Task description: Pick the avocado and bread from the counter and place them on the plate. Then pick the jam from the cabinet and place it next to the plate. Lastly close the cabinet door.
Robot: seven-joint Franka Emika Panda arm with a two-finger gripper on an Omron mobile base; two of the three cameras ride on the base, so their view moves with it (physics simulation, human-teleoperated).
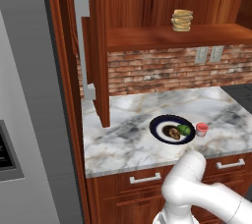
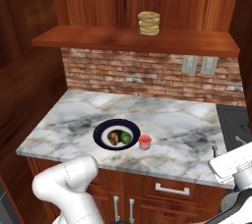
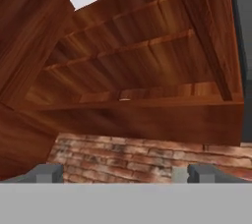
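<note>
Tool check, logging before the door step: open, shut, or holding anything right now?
Tool: open, tips wide apart in the hand view, nothing between them.

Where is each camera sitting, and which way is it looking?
Left base view: behind the arm's left, looking down at the counter, open cabinet door and plate; white arm at lower right.
Right base view: behind its right, same counter; arm at lower left.
Hand view: on the hand, tilted up at cabinet shelves and brick wall; fingertips at the bottom.
Both base views share the plate, jam and tan stack.
</note>
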